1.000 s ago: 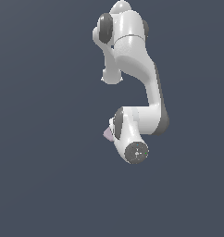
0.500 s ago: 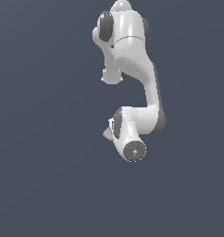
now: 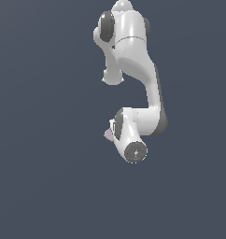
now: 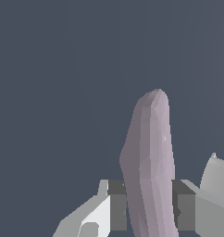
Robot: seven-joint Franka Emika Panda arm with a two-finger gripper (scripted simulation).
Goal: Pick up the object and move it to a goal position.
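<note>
The object (image 4: 150, 166) is a pale pink-lilac rounded piece. In the wrist view it stands tall between the two grey fingertips (image 4: 116, 206), and my gripper (image 4: 148, 208) is shut on it, pads pressed against both of its sides. In the exterior view only a small lilac edge of the object (image 3: 108, 135) peeks out beside the white arm's wrist (image 3: 129, 135); the fingers themselves are hidden behind the arm there.
A plain dark blue-grey ground (image 3: 49, 163) fills both views. The white arm (image 3: 133, 60) reaches down from the top of the exterior view. No other objects or marker show.
The arm's wrist has shifted very slightly toward the exterior view's left, while the object has stayed at about the same spot. The gripper has just closed on the object.
</note>
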